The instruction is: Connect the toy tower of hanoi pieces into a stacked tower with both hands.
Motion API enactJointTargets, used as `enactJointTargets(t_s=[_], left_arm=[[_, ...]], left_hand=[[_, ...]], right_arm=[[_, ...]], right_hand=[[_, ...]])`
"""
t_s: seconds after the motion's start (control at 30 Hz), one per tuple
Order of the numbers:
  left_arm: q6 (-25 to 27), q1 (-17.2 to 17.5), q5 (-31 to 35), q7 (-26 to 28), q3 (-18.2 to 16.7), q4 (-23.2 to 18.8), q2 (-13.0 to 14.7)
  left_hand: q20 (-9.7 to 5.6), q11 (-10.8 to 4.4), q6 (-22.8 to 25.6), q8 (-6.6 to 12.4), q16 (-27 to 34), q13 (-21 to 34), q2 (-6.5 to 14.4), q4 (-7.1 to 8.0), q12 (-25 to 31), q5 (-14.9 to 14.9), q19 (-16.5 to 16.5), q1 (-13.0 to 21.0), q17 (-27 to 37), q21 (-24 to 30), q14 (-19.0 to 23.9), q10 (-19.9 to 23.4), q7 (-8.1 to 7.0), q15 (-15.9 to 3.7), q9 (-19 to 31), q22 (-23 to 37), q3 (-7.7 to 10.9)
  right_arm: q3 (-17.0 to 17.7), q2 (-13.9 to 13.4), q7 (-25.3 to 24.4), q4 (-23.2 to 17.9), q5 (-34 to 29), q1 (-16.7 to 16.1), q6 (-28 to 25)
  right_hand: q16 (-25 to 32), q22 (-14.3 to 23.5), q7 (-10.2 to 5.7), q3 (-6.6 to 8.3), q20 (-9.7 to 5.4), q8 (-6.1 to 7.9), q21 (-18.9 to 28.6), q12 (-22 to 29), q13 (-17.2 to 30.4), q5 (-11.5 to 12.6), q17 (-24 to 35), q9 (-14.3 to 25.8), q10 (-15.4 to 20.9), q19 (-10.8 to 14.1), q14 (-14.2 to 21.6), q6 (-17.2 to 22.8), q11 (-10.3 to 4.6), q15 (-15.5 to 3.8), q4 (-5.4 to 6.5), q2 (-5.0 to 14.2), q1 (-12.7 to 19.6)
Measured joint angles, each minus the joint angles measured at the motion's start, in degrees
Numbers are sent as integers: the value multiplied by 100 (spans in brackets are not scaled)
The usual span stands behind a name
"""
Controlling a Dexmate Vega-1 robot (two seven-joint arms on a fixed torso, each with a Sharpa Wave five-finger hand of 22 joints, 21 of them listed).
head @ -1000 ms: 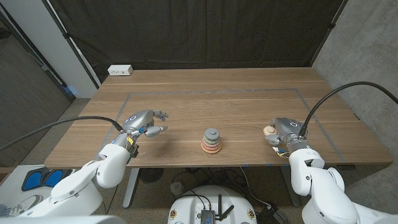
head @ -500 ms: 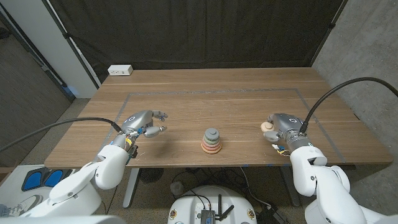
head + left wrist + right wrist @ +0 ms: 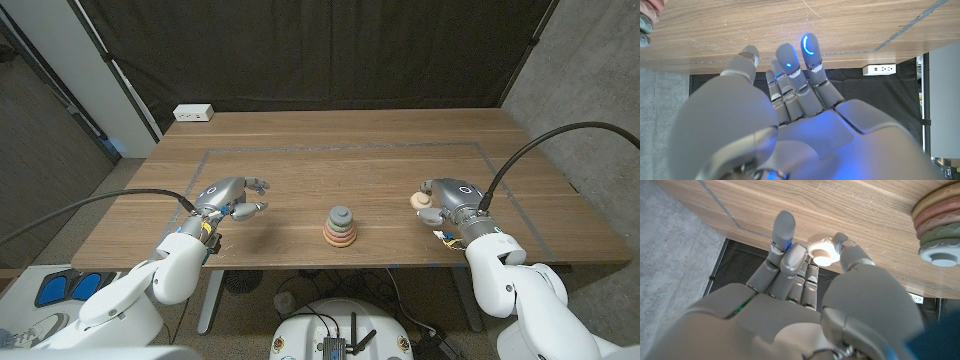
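A small stacked tower [image 3: 340, 227] of pastel rings with a grey piece on top stands near the table's front middle; it shows at the edge of the right wrist view as the tower [image 3: 938, 227]. My right hand [image 3: 448, 200] hovers to the right of it and pinches a small cream piece [image 3: 421, 200] between thumb and fingers, seen close up as the cream piece [image 3: 821, 249]. My left hand [image 3: 232, 198] stays left of the tower, apart from it, fingers spread and holding nothing; the left wrist view shows the left hand [image 3: 790, 100] above bare wood.
A thin taped rectangle [image 3: 340, 147] marks the work area on the wooden table [image 3: 340, 170]. A white power strip [image 3: 193, 113] lies at the back left corner. Black curtains hang behind.
My right hand has lifted and moved left toward the tower, carrying the cream piece. The left hand and the tower have stayed put.
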Motion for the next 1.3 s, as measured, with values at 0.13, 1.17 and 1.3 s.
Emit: enactJointTargets(t_s=[0.13, 1.17, 1.3], left_arm=[[-13, -27, 25, 4, 23, 6, -29], [-73, -25, 160, 91, 99, -11, -77], [-108, 7, 170, 110, 93, -3, -78]], left_hand=[[0, -8, 1, 0, 0, 15, 0, 0, 0, 0, 0, 0, 0, 0, 0, 50, -1, 0, 0, 0, 0], [0, 3, 32, 0, 0, 13, 0, 24, 0, 0, 0, 0, 15, 0, 0, 60, 7, 0, 26, -1, 23], [0, 3, 33, 0, 0, 13, 0, 24, 0, 0, 0, 0, 11, 0, 0, 60, 7, 0, 26, -1, 23]], right_arm=[[343, 32, -104, -44, 129, -257, 205], [1010, 129, -568, -10, 822, -541, 1498], [1009, 156, -507, 10, 822, -490, 1673]], right_hand=[[0, 0, 1, 0, 0, 0, 0, -1, 35, 29, 0, 0, 0, 0, 0, 1, 0, 0, 0, 0, 0], [65, -1, 0, 24, 21, 0, 0, -37, 47, 29, -1, 4, 29, 19, 0, 0, 29, 0, -24, 0, 0], [65, -1, 0, 24, 21, 0, 0, -37, 47, 28, -1, 4, 29, 19, 0, 0, 29, 0, -24, 0, 0]])
